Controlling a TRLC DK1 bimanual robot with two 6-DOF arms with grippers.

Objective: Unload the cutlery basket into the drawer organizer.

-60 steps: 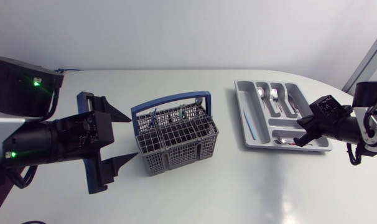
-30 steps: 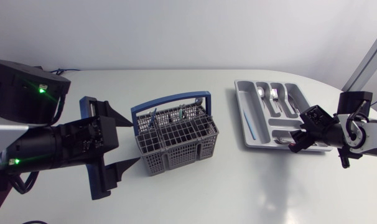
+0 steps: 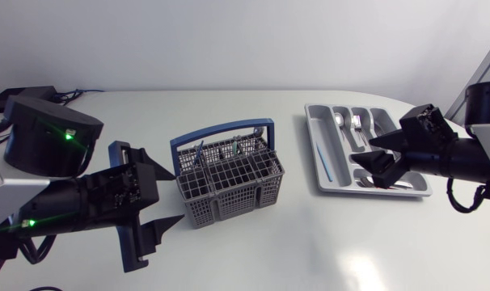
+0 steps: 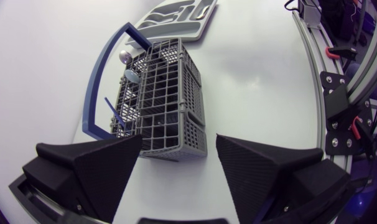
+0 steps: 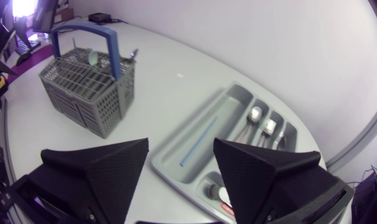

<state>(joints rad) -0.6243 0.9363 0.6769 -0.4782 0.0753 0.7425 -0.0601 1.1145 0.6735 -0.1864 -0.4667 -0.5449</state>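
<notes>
Basket cutlery (image 3: 198,155) indistinct; organizer (image 3: 315,133) middle and right edge behind right arm (image 3: 455,158)

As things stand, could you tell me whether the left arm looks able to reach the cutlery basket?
Probably yes: the left gripper is open and faces the cutlery basket, with nothing lying between them.

basket (image 3: 229,184) grey grid mesh, blue handle (image 3: 221,132) | organizer (image 3: 312,141) pale grey | table (image 3: 326,242) white | left pincer (image 3: 176,196), right pincer (image 3: 371,155) matte black

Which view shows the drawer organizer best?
The head view: the drawer organizer lies nearly whole, its middle and right edge partly under the right gripper. The right wrist view shows part of it ahead of the gripper; the left wrist view, a small far piece beyond the cutlery basket.
</notes>
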